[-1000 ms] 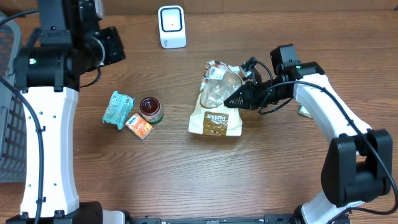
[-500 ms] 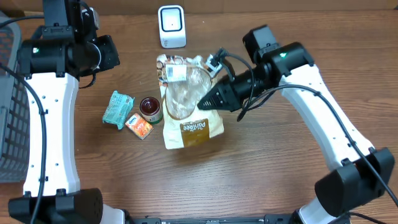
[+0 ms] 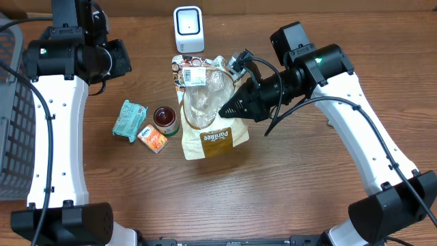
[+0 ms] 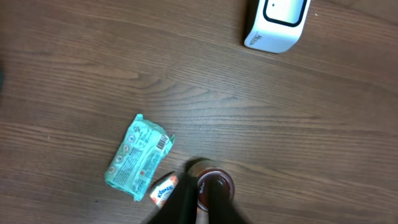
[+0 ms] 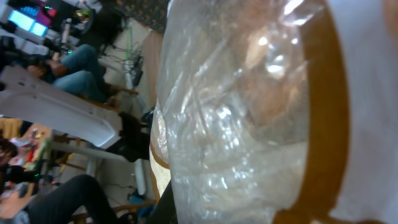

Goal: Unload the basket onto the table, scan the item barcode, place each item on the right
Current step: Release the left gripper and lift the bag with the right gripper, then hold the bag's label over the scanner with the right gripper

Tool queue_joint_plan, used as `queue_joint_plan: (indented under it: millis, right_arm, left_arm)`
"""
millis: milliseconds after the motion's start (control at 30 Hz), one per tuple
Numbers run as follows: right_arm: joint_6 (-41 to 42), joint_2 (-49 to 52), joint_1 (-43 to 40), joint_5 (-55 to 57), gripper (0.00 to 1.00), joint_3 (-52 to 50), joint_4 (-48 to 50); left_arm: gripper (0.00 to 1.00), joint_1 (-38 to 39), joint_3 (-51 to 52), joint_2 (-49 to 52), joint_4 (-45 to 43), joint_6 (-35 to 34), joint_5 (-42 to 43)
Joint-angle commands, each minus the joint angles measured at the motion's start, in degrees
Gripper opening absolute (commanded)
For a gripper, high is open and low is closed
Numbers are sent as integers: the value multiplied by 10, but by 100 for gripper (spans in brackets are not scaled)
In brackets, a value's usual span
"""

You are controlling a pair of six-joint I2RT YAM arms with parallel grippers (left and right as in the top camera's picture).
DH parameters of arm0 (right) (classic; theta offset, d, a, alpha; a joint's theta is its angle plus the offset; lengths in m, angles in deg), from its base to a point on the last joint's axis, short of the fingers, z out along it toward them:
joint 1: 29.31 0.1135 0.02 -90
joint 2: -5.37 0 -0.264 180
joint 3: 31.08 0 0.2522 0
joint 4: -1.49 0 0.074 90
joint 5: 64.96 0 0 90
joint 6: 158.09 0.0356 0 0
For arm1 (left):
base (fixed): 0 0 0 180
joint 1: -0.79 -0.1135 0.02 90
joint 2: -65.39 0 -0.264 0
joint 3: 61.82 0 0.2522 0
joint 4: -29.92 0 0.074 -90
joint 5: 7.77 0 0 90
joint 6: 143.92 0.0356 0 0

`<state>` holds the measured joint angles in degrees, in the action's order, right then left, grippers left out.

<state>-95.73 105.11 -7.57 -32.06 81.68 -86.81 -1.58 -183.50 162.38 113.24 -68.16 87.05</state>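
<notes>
The right gripper (image 3: 231, 108) is clenched on the bag (image 3: 207, 130) at mid-table, pinching it at the clear window on its right side. The bag's labelled top edge points toward the scanner (image 3: 188, 29) and lies just short of it; its brown printed bottom points to the near edge. The right wrist view is filled by crinkled clear film with something pale and brownish behind it; what that is cannot be told.

Just left of the bag stands a jar (image 3: 166, 120) with a dark red lid shut on it. An orange pack (image 3: 153, 139) touches the jar's near side, and a teal packet (image 3: 130, 119) lies beside both. A mesh basket (image 3: 13, 116) runs along the table's left edge, its contents out of sight.

The left gripper (image 4: 199, 202) hangs high over the jar; its dark fingers (image 4: 177, 205) are nearly closed; whether they are starting to open cannot be told. Bare table (image 3: 273, 198) stretches along the near edge and to the right of the bag, with another open strip between the scanner and the left arm.
</notes>
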Motion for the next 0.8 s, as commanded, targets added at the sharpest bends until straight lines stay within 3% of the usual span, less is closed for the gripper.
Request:
queue_joint_plan:
  millis: [0, 33, 67, 267, 333, 400, 467, 767]
  right_arm:
    - [60, -14, 0, 69, 4, 12, 28]
    - [92, -14, 3, 106, 4, 12, 43]
    - [120, -14, 7, 140, 4, 12, 57]
    - [259, -9, 57, 457, 4, 12, 166]
    - [264, -2, 76, 542, 4, 12, 202]
    - [263, 21, 106, 704, 4, 11, 279]
    - [242, 42, 120, 778, 4, 11, 333]
    - [2, 181, 125, 987, 4, 11, 640]
  left_arm:
    - [43, -2, 2, 3, 3, 5, -8]
    - [67, -2, 2, 3, 3, 5, -8]
    - [100, -2, 2, 3, 3, 5, -8]
    - [99, -2, 2, 3, 3, 5, -8]
    - [100, -2, 2, 3, 3, 5, -8]
    - [100, -2, 2, 3, 3, 5, -8]
    - [100, -2, 2, 3, 3, 5, -8]
    - [99, -2, 2, 3, 3, 5, -8]
